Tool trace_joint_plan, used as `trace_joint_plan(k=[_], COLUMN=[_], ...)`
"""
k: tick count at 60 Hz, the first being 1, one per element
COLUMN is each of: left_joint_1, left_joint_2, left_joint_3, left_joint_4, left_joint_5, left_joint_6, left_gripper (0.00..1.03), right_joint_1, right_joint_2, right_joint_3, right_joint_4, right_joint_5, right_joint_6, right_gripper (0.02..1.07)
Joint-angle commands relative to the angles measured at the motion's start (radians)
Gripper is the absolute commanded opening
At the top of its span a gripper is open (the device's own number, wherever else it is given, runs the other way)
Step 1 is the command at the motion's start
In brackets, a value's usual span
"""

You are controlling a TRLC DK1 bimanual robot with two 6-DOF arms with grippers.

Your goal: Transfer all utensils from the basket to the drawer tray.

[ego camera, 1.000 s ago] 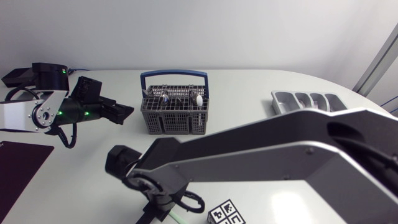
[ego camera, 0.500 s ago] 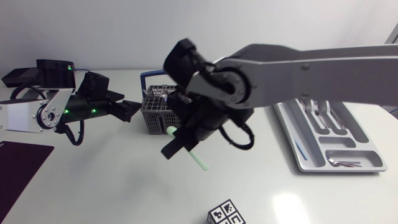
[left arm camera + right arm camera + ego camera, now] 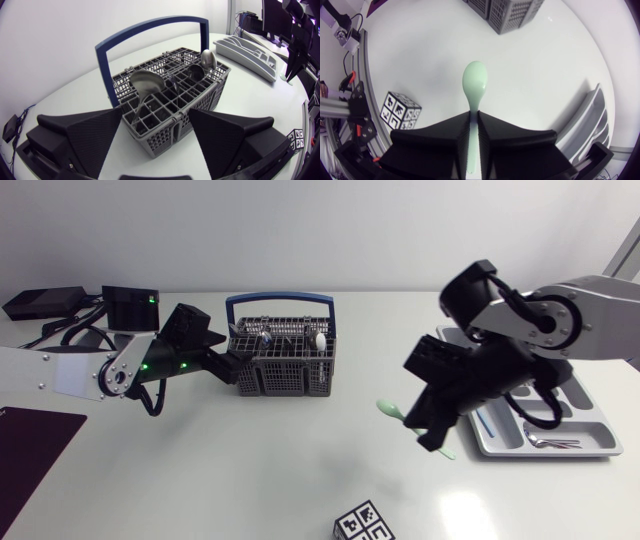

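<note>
A grey wire basket (image 3: 283, 370) with a blue handle (image 3: 280, 299) stands at the table's back middle and holds several metal utensils (image 3: 145, 82). My left gripper (image 3: 232, 364) is open at the basket's left end, and the basket's near corner (image 3: 159, 142) lies between its fingers (image 3: 85, 135). My right gripper (image 3: 430, 430) is shut on the handle of a pale green spoon (image 3: 388, 410), held above the table just left of the grey drawer tray (image 3: 500, 442). In the right wrist view the spoon's bowl (image 3: 475, 85) sticks out ahead of the gripper (image 3: 474, 124).
A cube with black-and-white markers (image 3: 362, 523) sits near the front edge. A dark mat (image 3: 30, 450) lies at the front left. The tray holds a few utensils (image 3: 550, 442) and my right arm covers its back part.
My right arm has swung from in front of the basket over to the right with the green spoon, ending beside the tray. My left gripper has moved in to the basket's left end.
</note>
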Motion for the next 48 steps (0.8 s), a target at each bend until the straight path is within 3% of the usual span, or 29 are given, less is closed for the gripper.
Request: trace_joint_plan(k=[1, 23, 36, 48], left_joint_1=[-0.015, -0.017, -0.028, -0.028], left_joint_2=[0.028, 0.031, 0.032, 0.028], left_joint_3=[0.021, 0.024, 0.022, 0.014], left_joint_4=[0.019, 0.024, 0.027, 0.027], left_joint_5=[-0.006, -0.014, -0.026, -0.026], left_joint_6=[0.021, 0.022, 0.022, 0.028], left_gripper=[0.93, 0.93, 0.93, 0.93], right_joint_1=[-0.104, -0.636, -0.853, -0.974], right_joint_2=[-0.036, 0.010, 0.090, 0.249], right_joint_3=[-0.059, -0.101, -0.114, -0.036], right_joint_4=[-0.029, -0.077, 0.089, 0.196], right_joint_5=[-0.019, -0.029, -0.001, 0.025], right_joint_6=[-0.175, -0.859, -1.195, -1.332], right_gripper=[0.11, 0.10, 0.08, 0.08])
